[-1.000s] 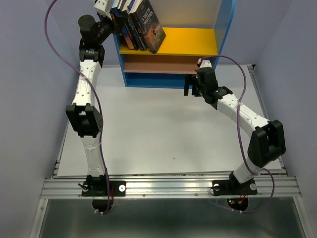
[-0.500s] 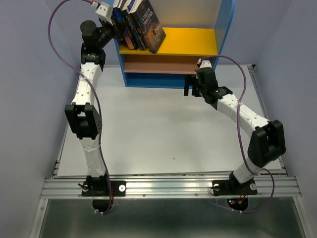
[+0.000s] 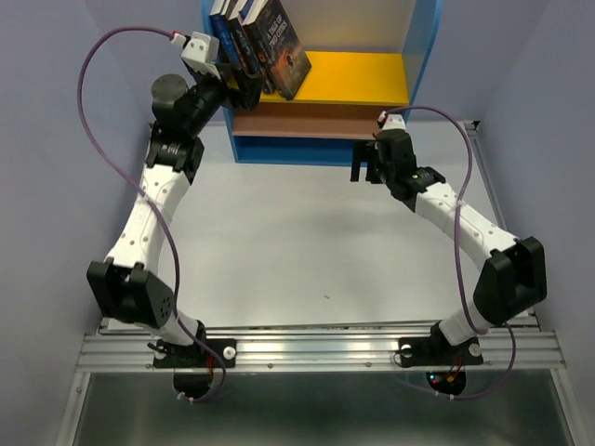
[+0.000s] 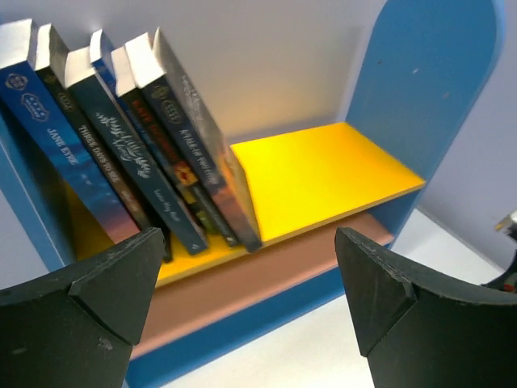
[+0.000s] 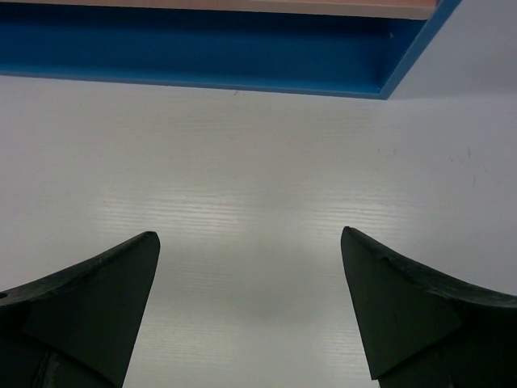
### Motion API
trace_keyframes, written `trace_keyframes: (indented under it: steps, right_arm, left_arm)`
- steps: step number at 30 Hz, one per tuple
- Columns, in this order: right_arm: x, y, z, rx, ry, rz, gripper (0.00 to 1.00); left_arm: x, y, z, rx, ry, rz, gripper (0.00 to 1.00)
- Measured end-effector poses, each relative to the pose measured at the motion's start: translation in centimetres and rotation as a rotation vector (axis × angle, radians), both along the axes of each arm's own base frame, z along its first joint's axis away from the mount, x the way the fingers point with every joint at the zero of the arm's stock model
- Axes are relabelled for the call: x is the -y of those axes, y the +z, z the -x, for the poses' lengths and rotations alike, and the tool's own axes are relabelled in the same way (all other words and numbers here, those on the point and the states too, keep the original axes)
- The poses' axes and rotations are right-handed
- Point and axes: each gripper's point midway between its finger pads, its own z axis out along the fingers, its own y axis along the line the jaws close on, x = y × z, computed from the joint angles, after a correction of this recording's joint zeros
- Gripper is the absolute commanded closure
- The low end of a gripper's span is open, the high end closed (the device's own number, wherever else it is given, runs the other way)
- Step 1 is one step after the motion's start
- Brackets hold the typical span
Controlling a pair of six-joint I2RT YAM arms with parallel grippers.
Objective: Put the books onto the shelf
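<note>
Several books [image 3: 265,42] stand on the yellow upper board [image 3: 358,76] of the shelf [image 3: 423,46], packed at its left end and leaning to the left. In the left wrist view their dark and blue spines [image 4: 137,153] rest against each other, with the right half of the yellow board [image 4: 323,174] bare. My left gripper [image 3: 239,93] hangs just in front of the shelf's left side, open [image 4: 249,234] and holding nothing. My right gripper [image 3: 364,167] hovers over the table before the shelf's blue base [image 5: 202,52], open [image 5: 250,234] and empty.
The brown lower board [image 3: 307,119] holds nothing that I can see. The white tabletop [image 3: 307,242] stretches between the arms, lilac walls close in on both sides, and an aluminium rail [image 3: 316,348] runs along the near edge. Purple cables loop off both arms.
My left gripper has let go of the books, opened, and drawn back from the shelf's top left, its elbow swinging toward the near left. The right arm has barely shifted.
</note>
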Motion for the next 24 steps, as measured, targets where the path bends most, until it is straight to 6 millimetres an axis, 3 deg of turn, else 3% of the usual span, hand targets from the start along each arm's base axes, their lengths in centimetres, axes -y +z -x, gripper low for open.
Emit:
trace_keyframes:
  steps: [4,5,7,10,11,12,13,14,15,17,20,24]
  right_arm:
    - [2.1,0.7,1.7,0.029,-0.088,-0.003,0.0]
    - [2.7,0.7,2.2,0.033,-0.11,-0.006,0.0]
    - [4.6,0.3,3.4,0.042,-0.197,-0.021,0.0]
    - [7.7,-0.6,5.3,0.049,-0.324,-0.041,0.0]
    - [8.6,-0.8,6.0,0.054,-0.362,-0.047,0.0]
    - [9.2,-0.8,6.5,0.064,-0.395,-0.06,0.0]
    - [10.1,-1.0,7.5,0.08,-0.437,-0.08,0.0]
    - [10.4,-0.9,7.9,0.094,-0.455,-0.093,0.0]
    - [10.8,-0.8,8.5,0.116,-0.469,-0.114,0.0]
    - [11.4,-0.5,9.5,0.148,-0.496,-0.144,0.0]
    - [11.8,0.2,9.9,0.185,-0.518,-0.175,0.0]
    - [11.9,0.6,9.7,0.211,-0.531,-0.197,0.0]
  left_arm:
    - [0.0,1.0,5.1,-0.02,0.114,0.09,0.01]
    - [-1.1,1.1,6.2,-0.036,0.175,0.136,0.01]
    - [-4.2,-0.8,7.2,-0.114,0.327,0.225,0.01]
    - [-9.6,-6.9,8.4,-0.288,0.615,0.335,0.01]
    - [-11.0,-9.7,8.7,-0.359,0.703,0.34,0.01]
    - [-11.6,-11.2,8.9,-0.397,0.75,0.347,0.01]
    - [-12.5,-14.8,9.5,-0.48,0.825,0.329,0.01]
    - [-12.8,-16.3,9.8,-0.514,0.854,0.318,0.01]
    - [-13.4,-19.5,10.7,-0.582,0.902,0.292,0.01]
    - [-13.8,-22.8,12.0,-0.648,0.937,0.265,0.01]
    - [-14.2,-24.4,13.6,-0.664,0.94,0.265,0.01]
    - [-14.3,-21.2,13.8,-0.569,0.905,0.346,0.01]
